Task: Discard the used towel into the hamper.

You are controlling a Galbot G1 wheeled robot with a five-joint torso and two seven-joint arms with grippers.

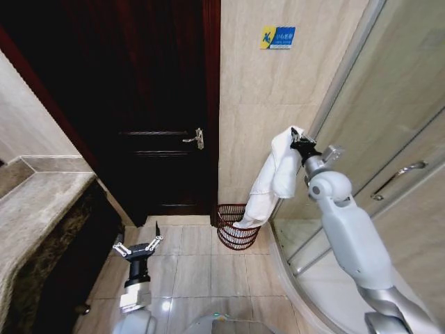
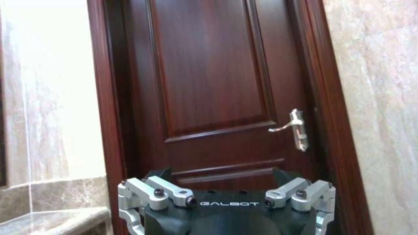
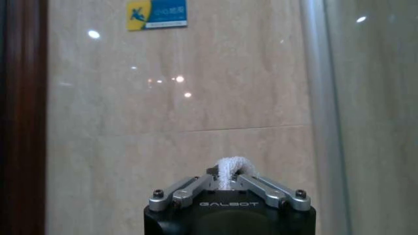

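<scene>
Holding towel (image 1: 274,174) clamped in right end effector (image 1: 300,145) w/ tail over hamper (image 1: 235,227); next: release. Left end effector (image 1: 139,247) apart, low.

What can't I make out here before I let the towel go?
- Hamper inside: head view, the towel's hanging end covers it, so whether the end is in or just in front is unclear.
- Towel below the pinch: right wrist view, the right gripper body hides all but a tuft.
- Left gripper fingertips: left wrist view, dark against the dark door.
- Wall sign text: too small.
</scene>
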